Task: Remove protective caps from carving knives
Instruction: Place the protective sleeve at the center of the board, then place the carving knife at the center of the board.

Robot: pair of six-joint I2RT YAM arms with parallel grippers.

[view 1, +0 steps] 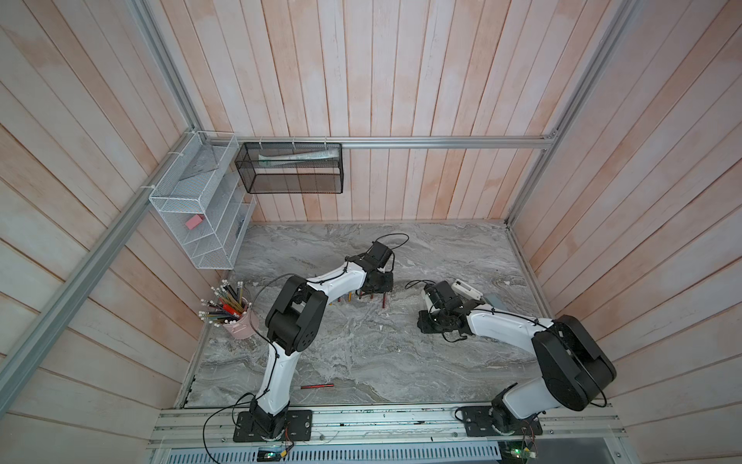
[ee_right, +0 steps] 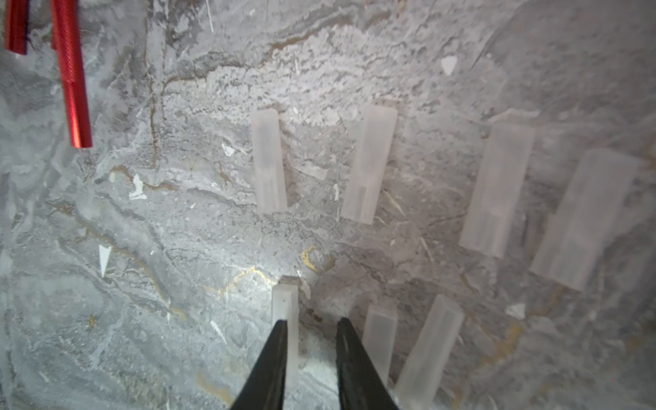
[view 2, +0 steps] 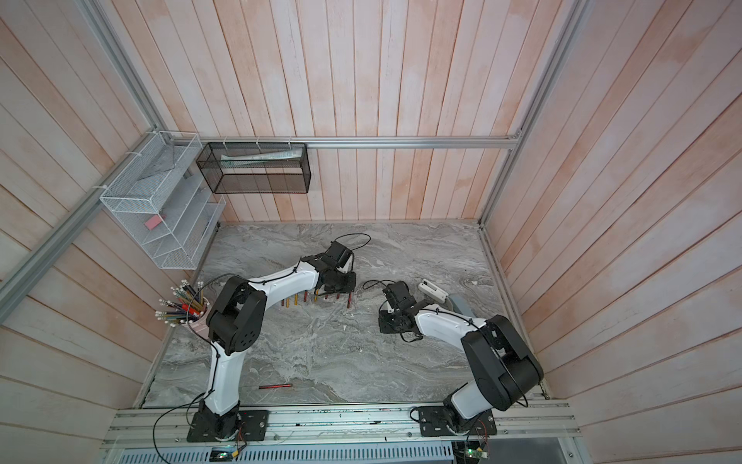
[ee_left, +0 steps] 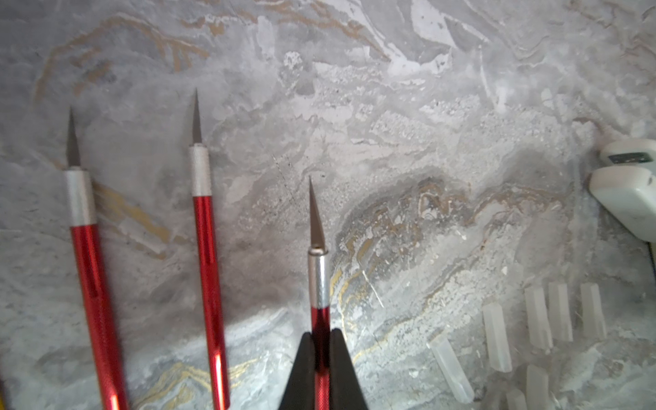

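A lone knife [view 1: 317,386], red, lies near the front edge of the table [view 1: 361,353], well apart from the rest. Farther in, the right hand [ee_right: 311,324] hangs low over the caps [ee_right: 371,163], its jaws apart with bare table between them. One cap [ee_right: 285,301] lies right against a finger [ee_right: 277,355]; whether they touch I cannot tell. Seven caps show in the right wrist view, all lying loose on the table. Just beyond and to the left, the left hand [ee_left: 322,333] is clamped on the red handle of a held knife [ee_left: 317,280], whose grey blade is bare. Two more knives [ee_left: 207,266], also red, lie beside it with bare blades. In a top view a row [view 2: 297,299] of red and yellow handles runs out from under this hand. A white device [view 1: 465,290] lies behind the right hand. At the table's left edge stands a cup [view 1: 237,327] of pencils, and two wire baskets [view 1: 289,166] hang on the walls
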